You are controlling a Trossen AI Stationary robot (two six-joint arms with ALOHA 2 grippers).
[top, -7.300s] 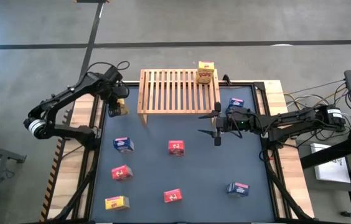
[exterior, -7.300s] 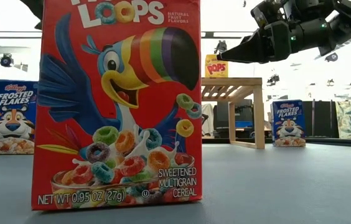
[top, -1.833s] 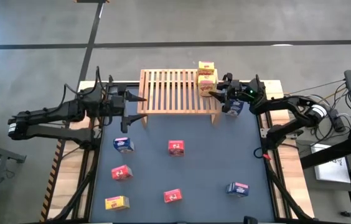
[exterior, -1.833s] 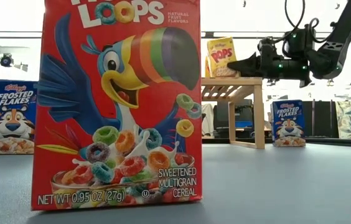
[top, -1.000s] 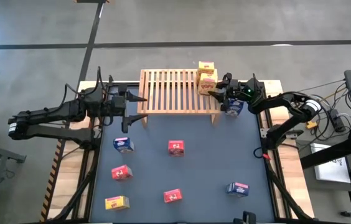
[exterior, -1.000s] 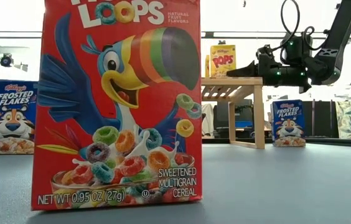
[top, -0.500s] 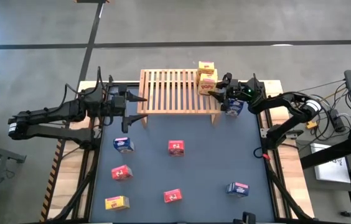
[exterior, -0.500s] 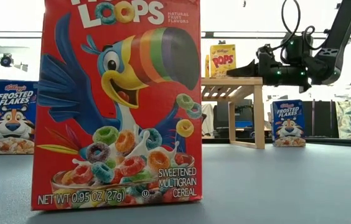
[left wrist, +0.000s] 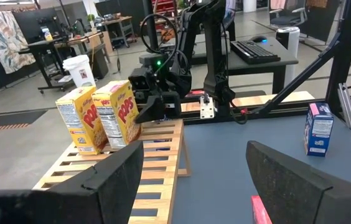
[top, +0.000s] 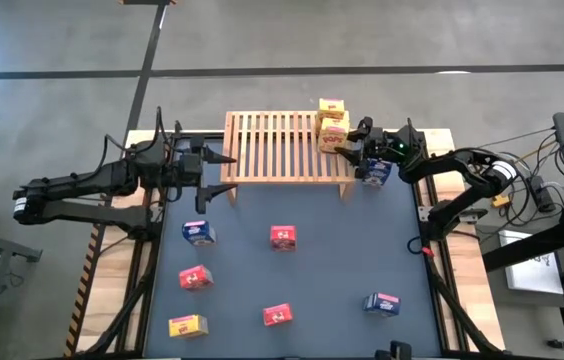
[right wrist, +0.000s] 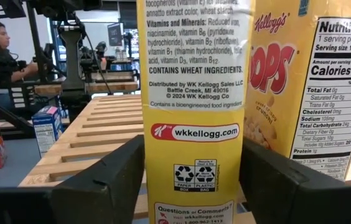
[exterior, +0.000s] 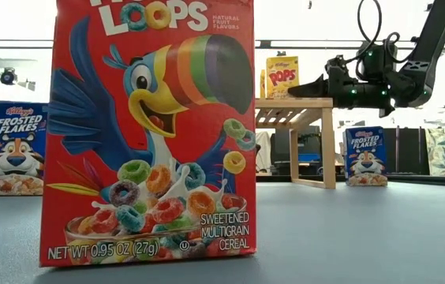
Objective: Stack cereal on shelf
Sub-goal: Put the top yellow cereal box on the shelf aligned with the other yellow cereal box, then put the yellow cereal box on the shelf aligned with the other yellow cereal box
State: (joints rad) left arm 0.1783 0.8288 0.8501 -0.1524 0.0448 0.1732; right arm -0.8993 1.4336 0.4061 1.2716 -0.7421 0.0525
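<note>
— On the shelf (top: 272, 150), at its right end: second yellow box (top: 334, 132) upright, just beside the first box (top: 331, 107). Right pincer (top: 350, 147) set around it; pinching or letting go, impossible to tell.

— And the left pincer (top: 218, 172)?

— Spread wide, empty, waiting just off the shelf's left end.

— Best way to finish?

— Open fully before backing off. Pull straight away, level, brushing neither box. Then perhaps on to the blue box (top: 378, 170) on the surface (top: 342, 270) nearby.

— Changed from earlier?

— Hardly at all from half a second ago. Nearly two seconds back, tilted in the pincer; now square on the slats.
</note>
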